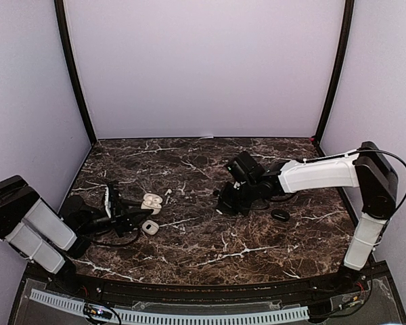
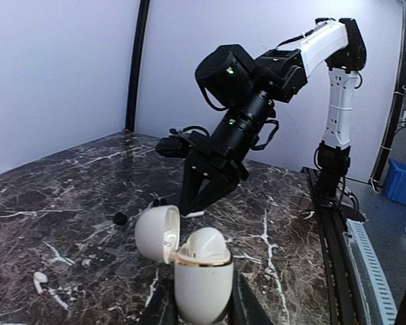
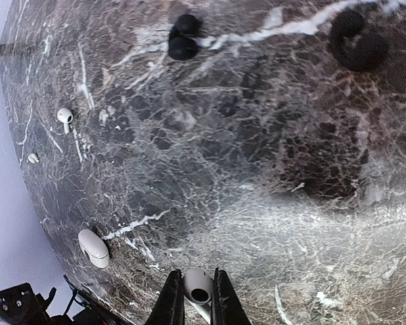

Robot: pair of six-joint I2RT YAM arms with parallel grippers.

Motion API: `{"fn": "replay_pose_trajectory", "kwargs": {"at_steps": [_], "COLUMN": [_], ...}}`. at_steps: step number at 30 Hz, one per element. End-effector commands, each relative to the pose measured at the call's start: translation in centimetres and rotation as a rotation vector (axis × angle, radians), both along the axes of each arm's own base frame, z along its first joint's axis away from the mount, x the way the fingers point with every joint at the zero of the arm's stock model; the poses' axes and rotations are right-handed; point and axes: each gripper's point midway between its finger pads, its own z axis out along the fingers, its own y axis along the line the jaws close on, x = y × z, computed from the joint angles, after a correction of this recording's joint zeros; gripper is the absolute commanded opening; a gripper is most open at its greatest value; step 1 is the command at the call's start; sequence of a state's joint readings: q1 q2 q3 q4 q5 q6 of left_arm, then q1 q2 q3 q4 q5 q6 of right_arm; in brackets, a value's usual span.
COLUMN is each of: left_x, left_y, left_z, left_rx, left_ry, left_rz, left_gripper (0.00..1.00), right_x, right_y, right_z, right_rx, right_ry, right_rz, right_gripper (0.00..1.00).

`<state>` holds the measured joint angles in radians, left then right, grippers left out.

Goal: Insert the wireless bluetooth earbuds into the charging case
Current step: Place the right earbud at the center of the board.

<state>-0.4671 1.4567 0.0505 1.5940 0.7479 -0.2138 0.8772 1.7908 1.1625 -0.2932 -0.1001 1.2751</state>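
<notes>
Nearest in the left wrist view, the left tool [image 2: 204, 306] is clamped on a glossy white, pebble-shaped charging case [image 2: 203, 274] with a gold rim. Its black fingers [image 2: 164, 308] press the case's two sides. The case stands upright, and its lid [image 2: 157, 233] is swung open to the left.

Beyond it in that view, the right tool [image 2: 195, 203] points down toward the dark brown, white-veined marble table [image 2: 74, 176]. Only the right wrist view makes plain what it carries: it is closed on a small white earbud with a short stem [image 3: 197, 288], pinched between the fingertips above the table.

The top view shows what neither wrist view does: a stretch of bare table lies between the two tools, so the held earbud is well apart from the open case. In that view two white pieces sit just at the left tool's tip, and I cannot tell which of them is gripped.

To the left of the held case, the left wrist view shows a second white stemmed earbud [image 2: 37, 281] lying on the table. The right wrist view adds a closed white pebble-shaped case [image 3: 93, 247] lying flat. Farther off in that view are two black roundish earbuds [image 3: 183, 37] touching each other, with a black rounded case [image 3: 358, 44] apart from them.
</notes>
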Motion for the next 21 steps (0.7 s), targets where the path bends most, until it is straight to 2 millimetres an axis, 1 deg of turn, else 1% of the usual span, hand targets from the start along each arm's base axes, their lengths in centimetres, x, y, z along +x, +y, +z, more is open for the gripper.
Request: {"fn": "replay_pose_trajectory", "kwargs": {"at_steps": [1, 3, 6, 8, 10, 11, 13, 15, 17, 21], "left_x": [-2.7, -3.1, -3.2, -3.4, -3.6, -3.6, -3.4, -3.2, -3.1, -4.1], "left_y": [-1.8, -2.2, -2.1, -2.0, -1.9, -1.7, -1.5, -1.6, -2.0, -2.3], "left_z": [2.0, 1.8, 1.7, 1.8, 2.0, 2.1, 2.4, 2.0, 1.5, 1.4], "left_rx": [-0.039, -0.037, -0.043, -0.048, -0.048, -0.047, -0.042, -0.016, 0.013, 0.014], "left_ry": [-0.117, -0.111, -0.118, -0.135, -0.156, -0.169, -0.188, -0.180, -0.163, -0.195], "left_rz": [-0.177, -0.210, -0.211, -0.208, -0.202, -0.188, -0.158, -0.155, -0.184, -0.243], "left_gripper": [0.00, 0.00, 0.00, 0.00, 0.00, 0.00, 0.01, 0.01, 0.01, 0.01], "right_x": [-0.5, -0.4, -0.3, -0.4, -0.3, -0.7, -1.2, -2.1, -3.0, -5.4], "right_y": [-1.0, -0.7, -0.3, -0.5, -0.6, -1.1, -1.6, -1.9, -2.2, -1.8], "right_z": [-1.0, -0.9, -0.4, 0.0, 1.5, 2.2, 4.1, 6.0, 7.4, 10.4], "right_rx": [0.013, 0.025, 0.050, 0.054, 0.086, 0.101, 0.152, 0.209, 0.251, 0.350], "right_ry": [0.054, 0.016, -0.056, -0.132, -0.230, -0.292, -0.407, -0.515, -0.595, -0.745], "right_rz": [-0.063, -0.026, 0.046, 0.105, 0.150, 0.186, 0.230, 0.286, 0.343, 0.503], "right_gripper": [0.00, 0.00, 0.00, 0.00, 0.00, 0.00, 0.00, 0.00, 0.00, 0.01]}}
